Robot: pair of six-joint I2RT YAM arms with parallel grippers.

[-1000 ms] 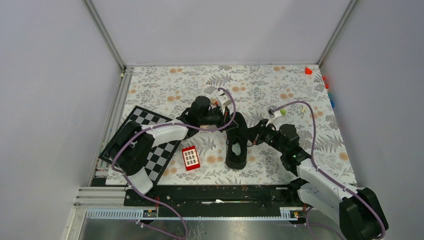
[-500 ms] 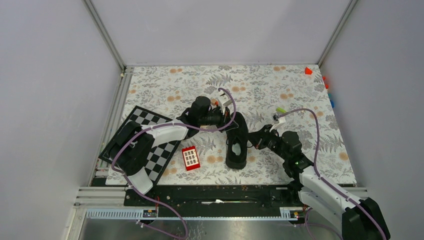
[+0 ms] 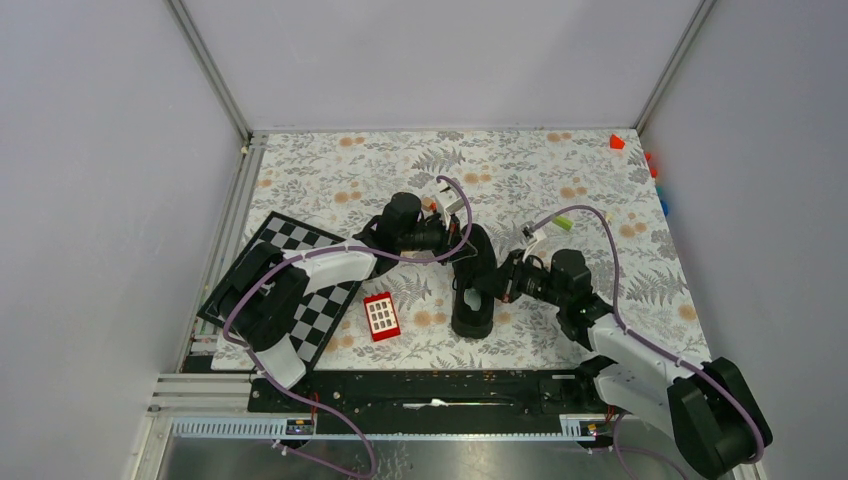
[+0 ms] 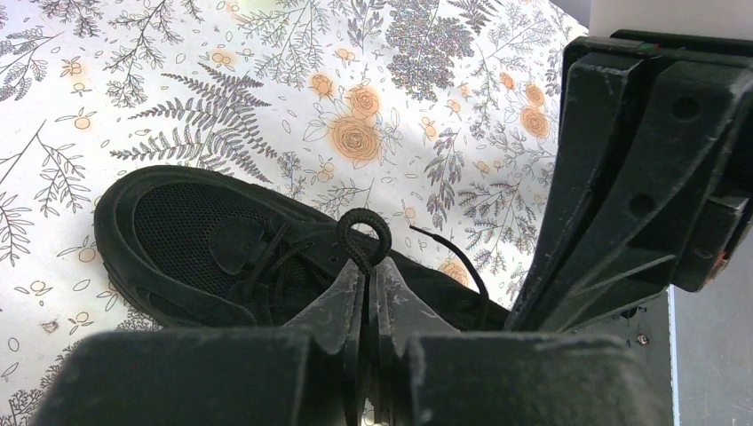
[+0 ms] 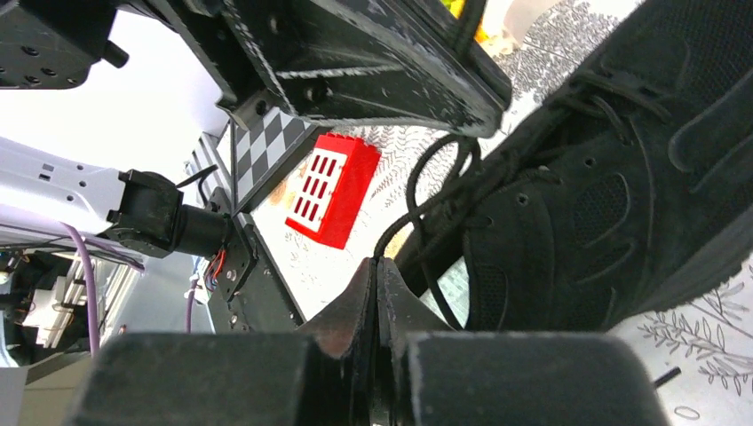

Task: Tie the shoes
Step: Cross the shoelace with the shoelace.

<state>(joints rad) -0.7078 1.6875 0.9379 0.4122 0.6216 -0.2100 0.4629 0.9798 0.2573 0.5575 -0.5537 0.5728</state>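
The black low-top sneaker (image 3: 473, 305) of mesh and smooth panels (pale grey inside) lies in the middle of the surface (image 3: 560, 170), which has a fern-and-flower printed cover. The left tool (image 4: 366, 266) has its tips pressed together on a round lace loop (image 4: 364, 232) above the tongue. The right tool (image 5: 376, 266), closed just as narrow, pinches a thin lace strand (image 5: 410, 182) at the shoe's side. A red rectangular plastic brick (image 3: 381, 316) lies just beside the sneaker, near a black-and-white checkered board (image 3: 300, 290).

Right gripper (image 3: 493, 285) has edged leftward — closer against the sneaker (image 3: 474, 320).
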